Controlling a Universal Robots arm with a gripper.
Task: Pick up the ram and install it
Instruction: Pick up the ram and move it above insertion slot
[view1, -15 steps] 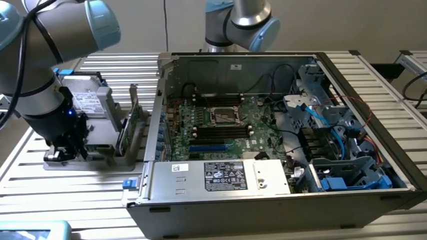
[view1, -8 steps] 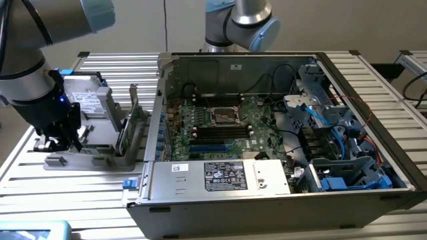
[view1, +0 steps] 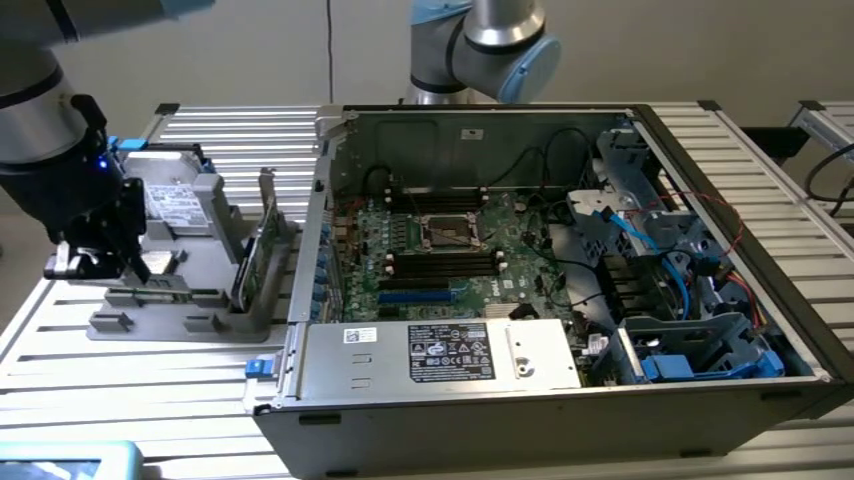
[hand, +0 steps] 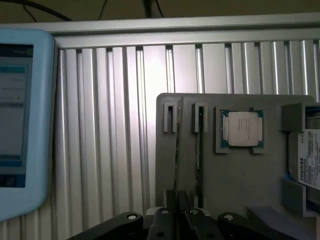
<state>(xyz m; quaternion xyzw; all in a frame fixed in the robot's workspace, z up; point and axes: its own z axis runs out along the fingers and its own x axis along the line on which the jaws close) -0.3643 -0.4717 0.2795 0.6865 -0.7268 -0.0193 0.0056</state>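
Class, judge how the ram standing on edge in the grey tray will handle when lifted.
The ram is a thin, narrow board: probably light and stiff. It stands on edge in slots of the tray, so it would likely tip once freed. So thin, it may crack if bent.

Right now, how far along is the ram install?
Nothing installed yet: the black memory slots in the open grey computer case look empty. In hand: the tool is closed around a thin green ram stick lifted clear of the grey plastic tray. Left: carrying it to the case and seating it.
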